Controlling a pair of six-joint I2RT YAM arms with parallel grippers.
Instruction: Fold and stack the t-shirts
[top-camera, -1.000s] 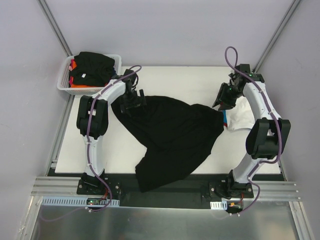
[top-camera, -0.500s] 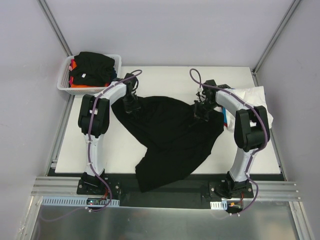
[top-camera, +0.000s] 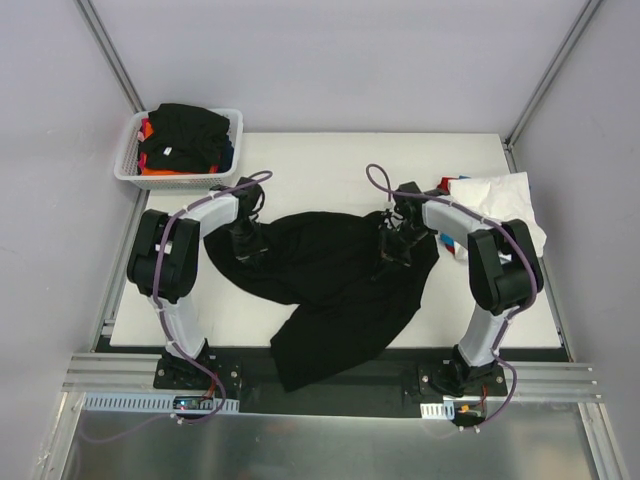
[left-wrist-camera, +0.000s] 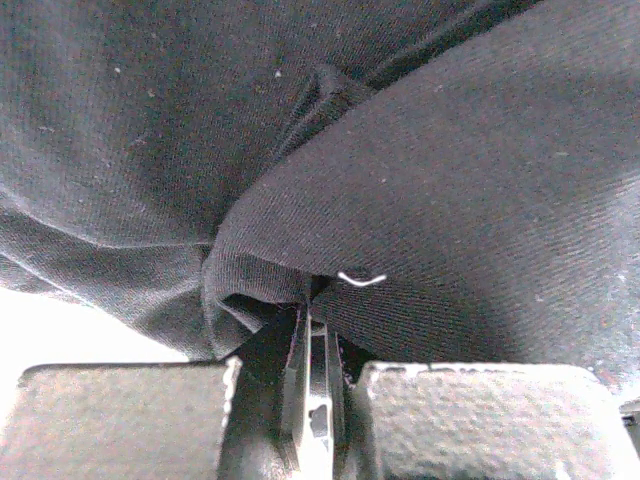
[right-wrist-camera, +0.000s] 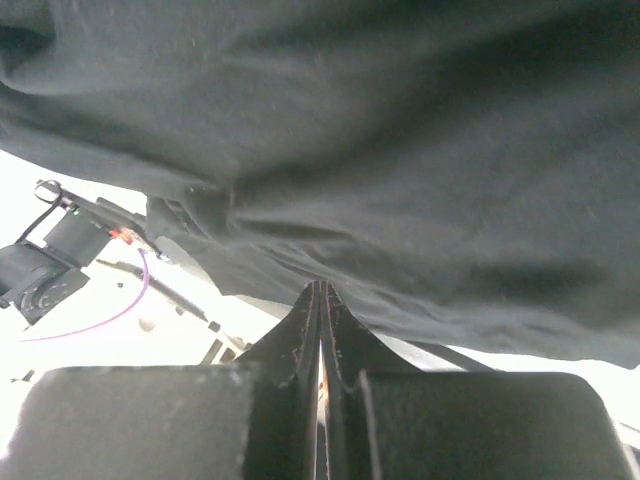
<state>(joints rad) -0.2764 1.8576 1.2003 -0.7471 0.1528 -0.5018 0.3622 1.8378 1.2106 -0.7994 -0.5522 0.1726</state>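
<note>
So here's where I'm at: both my arms are bent in toward the middle of the desk (top-camera: 330, 155), elbows sticking out to the sides, wrists tipped down onto the big black t-shirt (top-camera: 330, 270). It's spread in a crumpled heap across the centre of the desk, with its near end hanging over the front edge between my two bases.

My left fingers (top-camera: 243, 240) are at the shirt's far-left edge. From the left wrist camera they're pressed together with a bunched fold of black cloth pinched right at the tips (left-wrist-camera: 310, 305).

My right fingers (top-camera: 392, 245) are over the right-middle part of the shirt. They're closed tight too, and the tips (right-wrist-camera: 320, 292) meet right on the shirt, with the rest of the cloth draped across the view above them.

A white t-shirt (top-camera: 500, 200) sits rumpled at the right side of the desk, just beyond my right forearm. The basket (top-camera: 125, 165) at the far-left corner holds more shirts, a black one on top.
</note>
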